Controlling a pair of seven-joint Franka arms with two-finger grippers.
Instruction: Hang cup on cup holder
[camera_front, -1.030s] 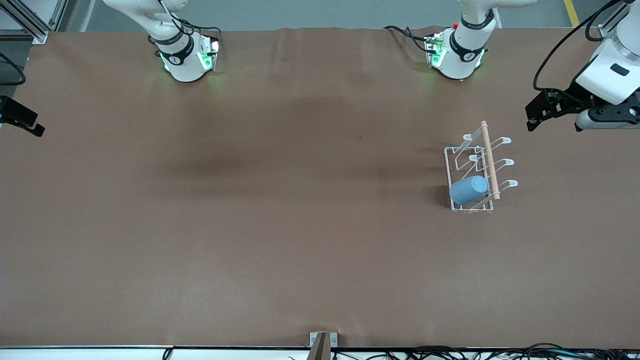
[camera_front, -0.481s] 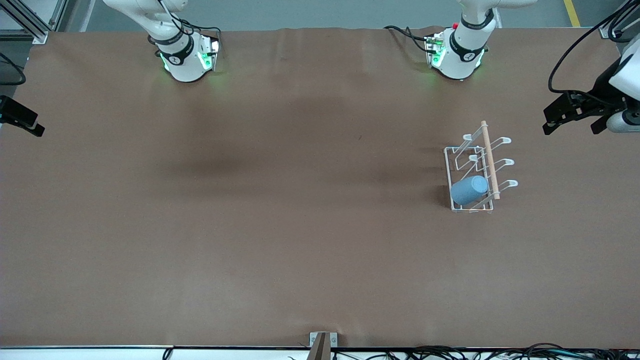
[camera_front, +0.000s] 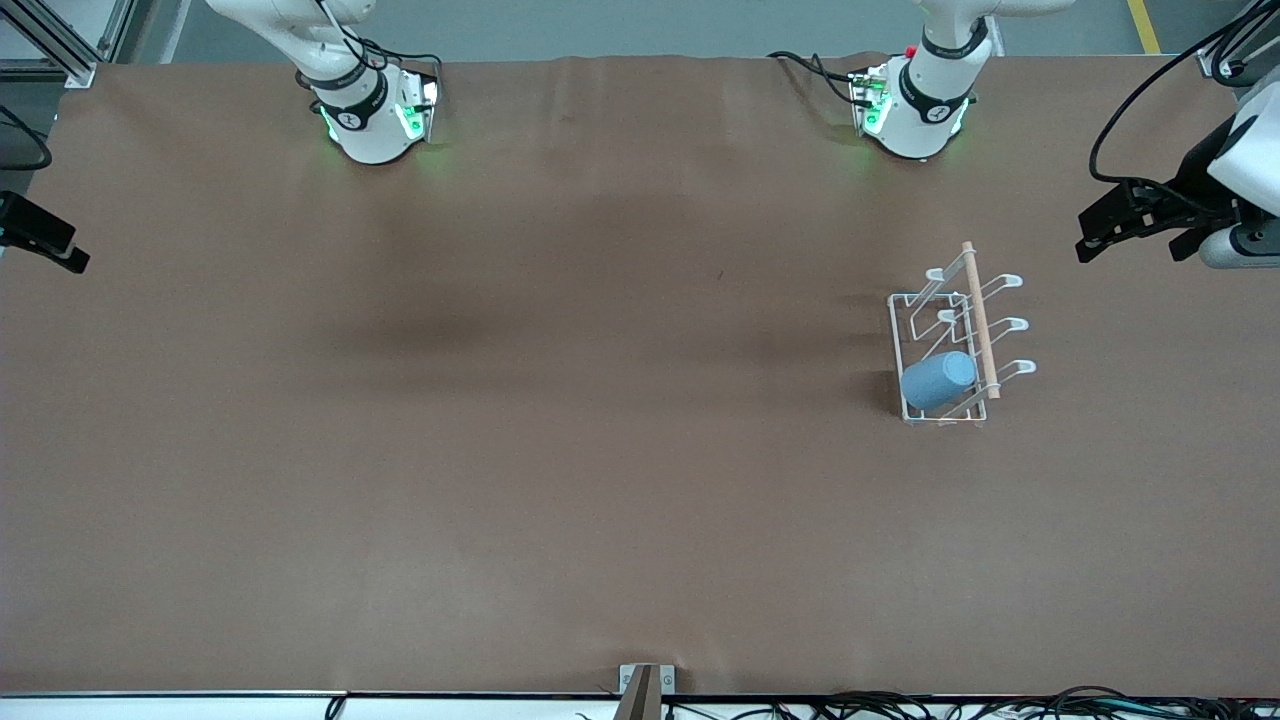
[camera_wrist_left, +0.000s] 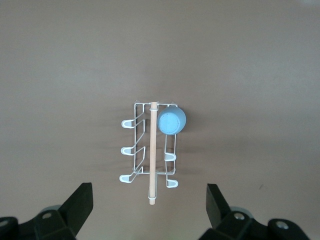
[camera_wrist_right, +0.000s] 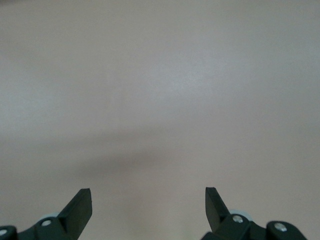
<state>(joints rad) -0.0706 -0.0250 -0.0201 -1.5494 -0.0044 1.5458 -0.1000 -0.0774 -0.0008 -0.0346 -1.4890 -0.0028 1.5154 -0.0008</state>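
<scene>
Front camera first: I see the cup holder (camera_front: 955, 340) standing on the brown table (camera_front: 560, 420) toward the left arm's end, its wooden rod (camera_front: 979, 318) running across the top of the white wire prongs. The cup (camera_front: 938, 380) sits tilted on the prong at the end of the rack nearest the front camera, its closed bottom facing up. My left gripper (camera_front: 1115, 228) hangs in the air over the table edge at the left arm's end, apart from the rack, with nothing between its dark fingers. The right gripper (camera_front: 45, 243) shows only as a dark shape at the right arm's end of the table; from here I cannot tell its state.

Left wrist view: I look straight down on the cup holder (camera_wrist_left: 150, 150) with the cup (camera_wrist_left: 171, 120) on an end prong, touching the wire beside the rod (camera_wrist_left: 152, 152). The left gripper (camera_wrist_left: 150, 200) has its fingers (camera_wrist_left: 80, 202) spread wide and empty, well above the rack.

Right wrist view: I see only bare table (camera_wrist_right: 160, 100). The right gripper (camera_wrist_right: 148, 207) has its fingers (camera_wrist_right: 79, 206) spread wide, holding nothing, and this arm waits.
</scene>
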